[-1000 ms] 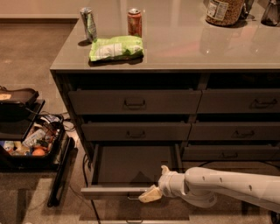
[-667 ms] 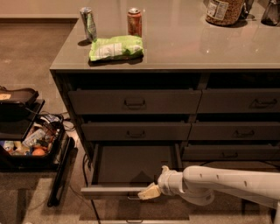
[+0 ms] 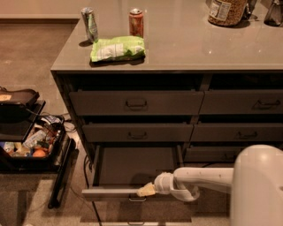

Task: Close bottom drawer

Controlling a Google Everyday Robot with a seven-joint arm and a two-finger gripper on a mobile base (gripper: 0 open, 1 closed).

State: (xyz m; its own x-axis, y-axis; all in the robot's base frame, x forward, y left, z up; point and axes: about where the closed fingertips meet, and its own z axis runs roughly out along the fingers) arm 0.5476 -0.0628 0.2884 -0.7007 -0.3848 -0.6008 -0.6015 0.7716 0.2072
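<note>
The bottom drawer [image 3: 132, 165] on the cabinet's left side is pulled far out, and its dark inside looks empty. Its low front [image 3: 110, 193] faces me, with a small metal loop handle [image 3: 137, 199] at the centre. My gripper [image 3: 145, 190], with pale yellow fingers, reaches in from the right on a white arm [image 3: 199, 178]. It sits right at the top edge of the drawer's front, near its middle, with the fingers apart and holding nothing.
The upper drawers [image 3: 135, 103] are nearly shut. On the counter [image 3: 185, 44] lie a green chip bag [image 3: 117, 47], two cans [image 3: 136, 22] and a jar [image 3: 227, 9]. A black bin of clutter [image 3: 31, 148] stands on the floor at left. My white body [image 3: 258, 185] fills the lower right.
My gripper has moved down and left to the top edge of the drawer's front. The drawer's position looks unchanged.
</note>
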